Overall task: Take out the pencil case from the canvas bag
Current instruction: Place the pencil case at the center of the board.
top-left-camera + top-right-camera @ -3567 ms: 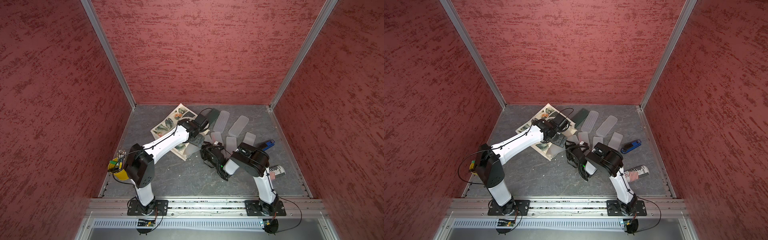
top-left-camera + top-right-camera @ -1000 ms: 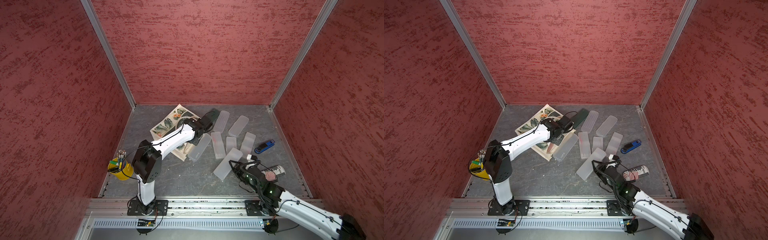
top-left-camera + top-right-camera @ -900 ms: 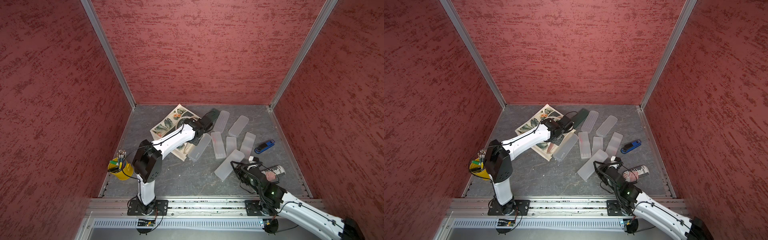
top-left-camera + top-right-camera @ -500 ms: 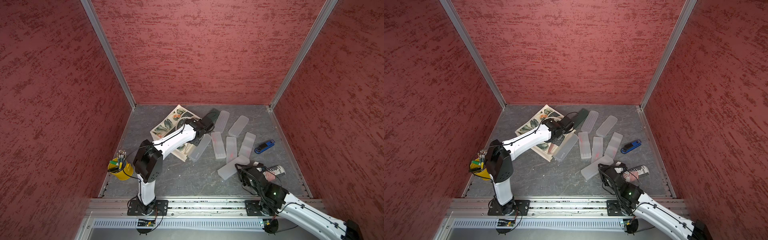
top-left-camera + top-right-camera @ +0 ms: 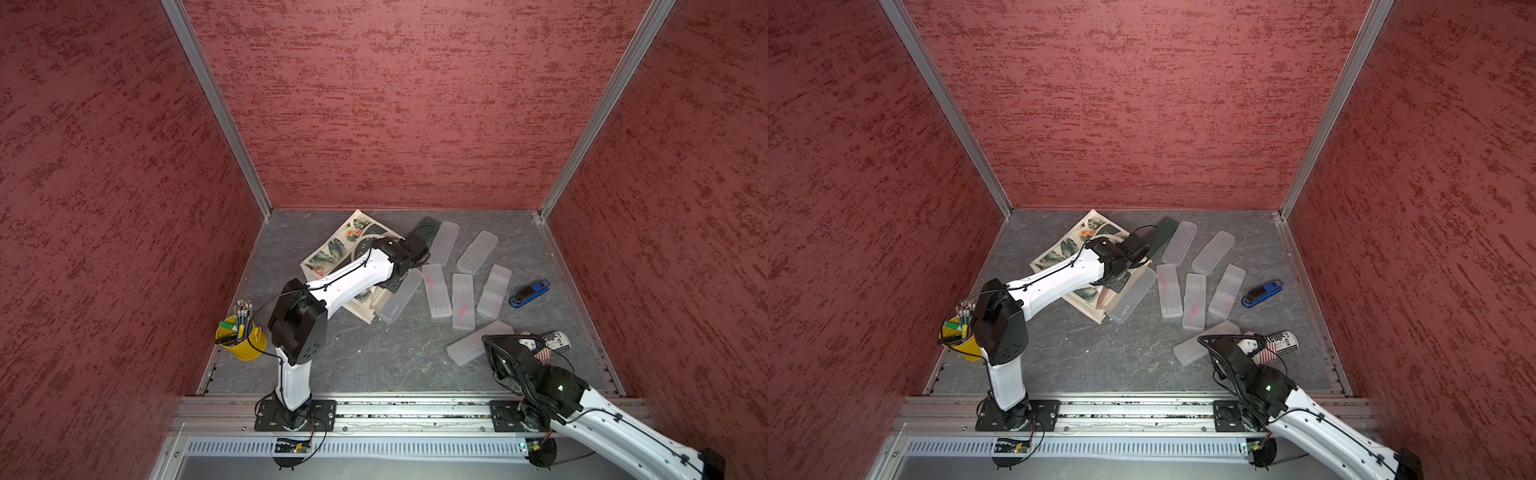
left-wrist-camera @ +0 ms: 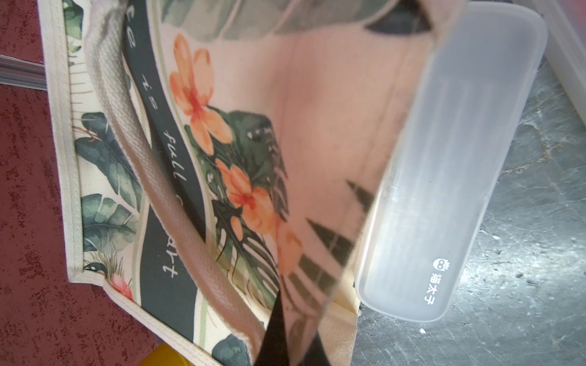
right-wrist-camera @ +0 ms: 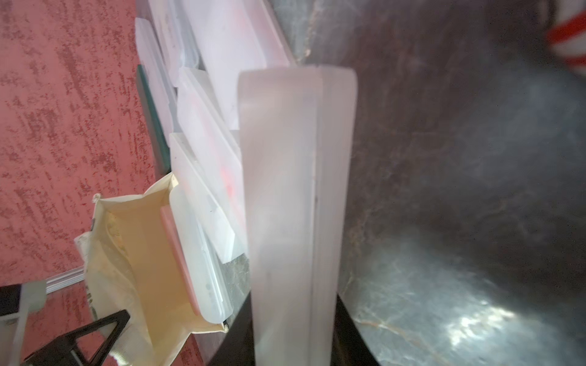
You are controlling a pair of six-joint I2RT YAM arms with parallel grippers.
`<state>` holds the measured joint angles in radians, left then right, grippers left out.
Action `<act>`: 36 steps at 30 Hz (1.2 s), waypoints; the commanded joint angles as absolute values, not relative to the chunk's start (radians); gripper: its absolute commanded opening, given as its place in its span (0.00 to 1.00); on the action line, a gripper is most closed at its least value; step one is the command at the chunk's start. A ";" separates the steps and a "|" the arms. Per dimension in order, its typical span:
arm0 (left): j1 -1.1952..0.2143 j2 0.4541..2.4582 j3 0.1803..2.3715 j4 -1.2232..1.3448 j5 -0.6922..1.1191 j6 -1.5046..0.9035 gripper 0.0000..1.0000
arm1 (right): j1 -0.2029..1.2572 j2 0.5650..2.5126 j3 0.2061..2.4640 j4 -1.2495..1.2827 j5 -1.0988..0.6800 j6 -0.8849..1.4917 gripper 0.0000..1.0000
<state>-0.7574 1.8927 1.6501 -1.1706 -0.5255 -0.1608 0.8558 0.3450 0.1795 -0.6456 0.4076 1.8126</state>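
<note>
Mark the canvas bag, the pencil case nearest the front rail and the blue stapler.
canvas bag (image 5: 328,253): in a top view, leaf-printed broad side.
front pencil case (image 5: 471,345): in a top view, middle of lid.
blue stapler (image 5: 530,294): in a top view, middle of body.

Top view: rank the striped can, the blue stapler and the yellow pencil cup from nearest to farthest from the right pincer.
From the right pincer, gripping a frosted pencil case:
1. Striped can, just beside it, right side.
2. Blue stapler, farther back, right side.
3. Yellow pencil cup, far across at the left edge.
</note>
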 commanded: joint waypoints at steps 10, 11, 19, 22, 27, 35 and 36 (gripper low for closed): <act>-0.769 1.900 1.666 -1.187 -0.519 -0.166 0.00 | 0.862 0.347 0.282 -0.822 0.453 1.722 0.99; -0.769 1.900 1.666 -1.188 -0.519 -0.166 0.00 | 0.861 0.356 0.287 -0.827 0.451 1.714 0.99; -0.770 1.897 1.666 -1.189 -0.506 -0.163 0.00 | 0.862 0.480 0.405 -0.774 0.478 1.546 0.99; -0.770 1.896 1.666 -1.190 -0.513 -0.162 0.00 | 0.877 0.582 0.501 -0.743 0.510 1.463 0.99; -0.770 1.884 1.668 -1.195 -0.525 -0.160 0.00 | 0.899 0.718 0.555 -0.501 0.459 1.284 0.99; -0.770 1.850 1.670 -1.201 -0.538 -0.155 0.00 | 0.906 0.994 0.545 -0.115 0.312 1.242 0.99; -0.770 1.848 1.670 -1.204 -0.538 -0.156 0.00 | 0.907 1.042 0.558 -0.080 0.300 1.261 0.99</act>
